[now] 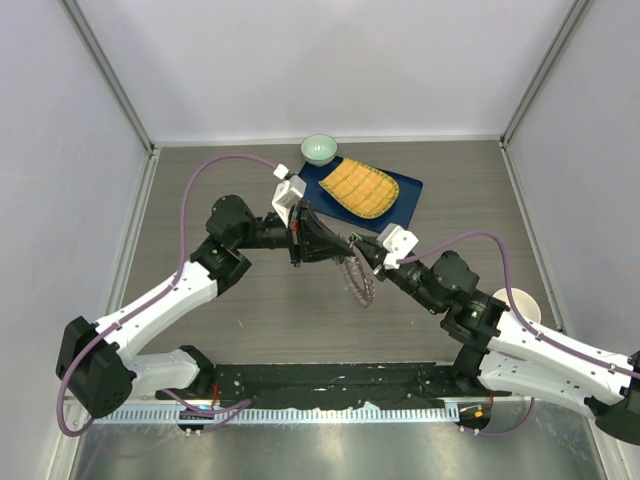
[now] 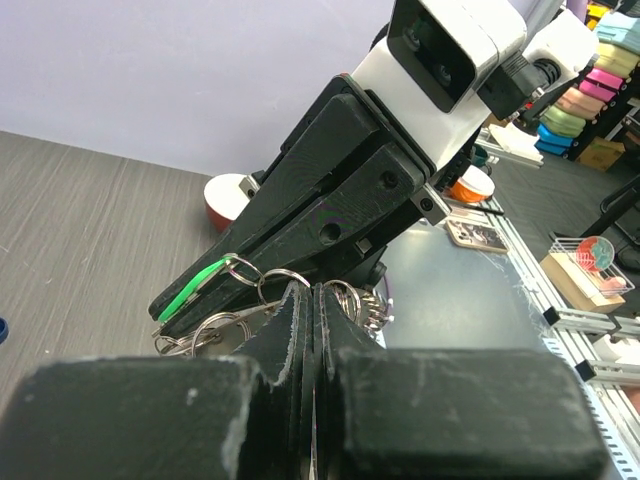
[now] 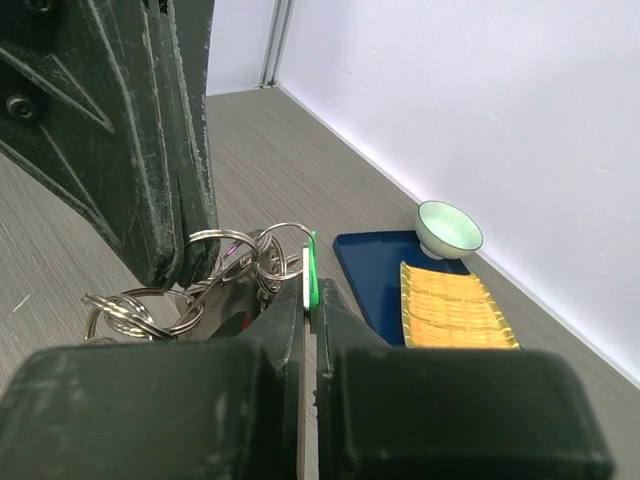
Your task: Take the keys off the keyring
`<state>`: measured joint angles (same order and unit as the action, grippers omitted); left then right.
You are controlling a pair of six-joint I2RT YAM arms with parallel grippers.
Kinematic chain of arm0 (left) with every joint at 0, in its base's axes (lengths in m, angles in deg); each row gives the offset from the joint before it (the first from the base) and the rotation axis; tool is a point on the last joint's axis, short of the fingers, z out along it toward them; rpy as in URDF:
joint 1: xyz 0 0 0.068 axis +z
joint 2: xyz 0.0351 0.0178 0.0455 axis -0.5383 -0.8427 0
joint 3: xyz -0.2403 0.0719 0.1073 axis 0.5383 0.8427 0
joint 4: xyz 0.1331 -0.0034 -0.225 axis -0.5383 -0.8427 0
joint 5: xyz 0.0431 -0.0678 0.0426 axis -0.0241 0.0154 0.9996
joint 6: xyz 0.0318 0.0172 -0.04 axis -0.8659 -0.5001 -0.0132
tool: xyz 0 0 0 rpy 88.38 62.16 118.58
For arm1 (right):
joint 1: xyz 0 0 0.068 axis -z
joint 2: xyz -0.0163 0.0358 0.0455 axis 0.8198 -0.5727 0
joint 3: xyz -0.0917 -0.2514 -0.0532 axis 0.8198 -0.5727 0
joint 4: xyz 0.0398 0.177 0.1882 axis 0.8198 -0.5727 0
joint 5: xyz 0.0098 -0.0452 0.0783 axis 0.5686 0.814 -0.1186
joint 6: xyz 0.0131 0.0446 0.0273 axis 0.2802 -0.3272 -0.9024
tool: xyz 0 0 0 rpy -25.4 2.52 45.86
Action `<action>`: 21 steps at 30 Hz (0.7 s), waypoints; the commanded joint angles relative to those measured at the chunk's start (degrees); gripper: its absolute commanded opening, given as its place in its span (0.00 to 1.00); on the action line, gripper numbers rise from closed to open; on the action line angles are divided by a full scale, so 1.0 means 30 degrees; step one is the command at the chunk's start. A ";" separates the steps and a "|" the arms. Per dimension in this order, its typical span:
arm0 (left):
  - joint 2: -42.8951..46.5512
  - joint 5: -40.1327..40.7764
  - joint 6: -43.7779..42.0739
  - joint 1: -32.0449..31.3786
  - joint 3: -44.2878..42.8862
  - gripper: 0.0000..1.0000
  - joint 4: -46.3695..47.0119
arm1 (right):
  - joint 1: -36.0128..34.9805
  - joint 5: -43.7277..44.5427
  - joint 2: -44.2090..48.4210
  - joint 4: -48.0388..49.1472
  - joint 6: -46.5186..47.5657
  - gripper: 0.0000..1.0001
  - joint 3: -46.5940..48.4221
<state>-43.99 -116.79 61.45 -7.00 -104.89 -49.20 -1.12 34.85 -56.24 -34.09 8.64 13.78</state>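
Observation:
The keyring (image 1: 358,282) hangs in the air over the middle of the table, its band a coiled, see-through loop. My left gripper (image 1: 345,248) comes in from the left and is shut on the keyring's wire, its fingertips (image 2: 300,300) pressed together among small split rings (image 2: 285,278). Facing it from the right, my right gripper (image 1: 363,256) is shut on a green-headed key (image 3: 310,262) that stands edge-on between its pads. The same green key (image 2: 195,285) shows in the left wrist view. The two grippers almost touch. Most of the keys are hidden behind the fingers.
A blue tray (image 1: 405,190) with a yellow ribbed mat (image 1: 360,188) lies at the back of the table. A pale green bowl (image 1: 319,149) stands beside its far corner. A red bowl, white inside (image 1: 522,303), stands at the right, next to the right arm.

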 commanded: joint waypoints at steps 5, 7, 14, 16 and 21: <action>0.0974 -0.3725 0.0237 -0.0140 0.0153 0.00 -0.0463 | 0.0329 0.2167 0.0167 0.1465 0.0923 0.01 0.1166; 0.1033 -0.3870 -0.0025 -0.0052 0.0183 0.00 -0.0959 | 0.0300 0.2109 0.0079 0.1582 0.1040 0.01 0.1284; 0.0975 -0.4163 -0.1111 0.0066 0.0066 0.00 -0.2749 | 0.0329 0.1905 -0.0272 0.1670 0.1829 0.01 0.1781; 0.0917 -0.4427 -0.1111 0.0095 -0.0022 0.00 -0.2924 | 0.0329 0.1555 -0.0360 0.1757 0.2385 0.01 0.1841; 0.0916 -0.5099 -0.0878 0.0095 -0.0022 0.00 -0.2897 | 0.0330 0.1347 -0.0915 0.2635 0.3617 0.01 0.1928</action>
<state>-43.29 -120.31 57.27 -5.73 -104.81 -55.04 -1.51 32.71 -58.45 -35.05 15.70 14.93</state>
